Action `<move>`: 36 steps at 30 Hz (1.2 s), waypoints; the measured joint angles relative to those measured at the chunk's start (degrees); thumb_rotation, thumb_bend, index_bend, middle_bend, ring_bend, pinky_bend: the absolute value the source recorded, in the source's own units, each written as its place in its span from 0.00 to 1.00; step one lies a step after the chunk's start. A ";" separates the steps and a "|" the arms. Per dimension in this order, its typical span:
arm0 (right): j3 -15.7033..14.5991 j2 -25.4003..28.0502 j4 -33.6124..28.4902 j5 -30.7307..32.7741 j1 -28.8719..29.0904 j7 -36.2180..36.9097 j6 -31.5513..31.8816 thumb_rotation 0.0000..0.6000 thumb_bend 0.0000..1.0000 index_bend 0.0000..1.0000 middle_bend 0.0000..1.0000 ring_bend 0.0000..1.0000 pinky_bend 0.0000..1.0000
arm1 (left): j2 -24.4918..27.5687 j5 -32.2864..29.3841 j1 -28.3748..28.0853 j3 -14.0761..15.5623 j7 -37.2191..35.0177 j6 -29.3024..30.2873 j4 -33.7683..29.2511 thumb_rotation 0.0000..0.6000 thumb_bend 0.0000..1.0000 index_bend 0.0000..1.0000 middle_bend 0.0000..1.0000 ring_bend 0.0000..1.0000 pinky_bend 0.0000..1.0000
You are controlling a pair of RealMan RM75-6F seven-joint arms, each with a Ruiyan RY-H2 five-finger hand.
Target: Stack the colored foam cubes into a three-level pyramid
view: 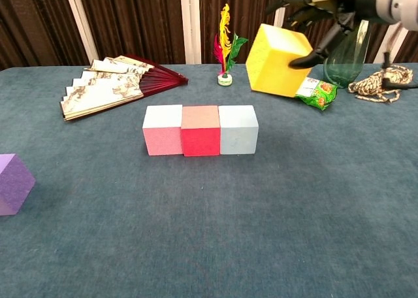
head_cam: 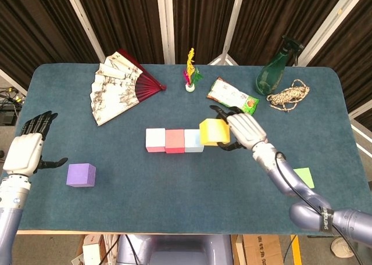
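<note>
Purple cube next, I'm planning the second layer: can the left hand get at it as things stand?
Probably yes. The left hand is open and holds nothing, and the purple cube sits alone on bare table just beside it.

purple cube (view: 13, 182) edge-cropped (chest view), snack bag (view: 316, 92) half-hidden

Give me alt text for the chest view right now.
The right hand holds a yellow cube tilted in the air, above and right of a row of pink, red and pale blue cubes. A purple cube sits at the left edge.
</note>
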 measured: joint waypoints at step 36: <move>-6.35 -14.05 8.97 24.05 18.27 -21.39 2.24 1.00 0.32 0.00 0.48 0.35 0.12 | 1.35 -2.20 -0.01 -0.57 -3.76 -3.83 1.40 1.00 0.12 0.00 0.01 0.00 0.02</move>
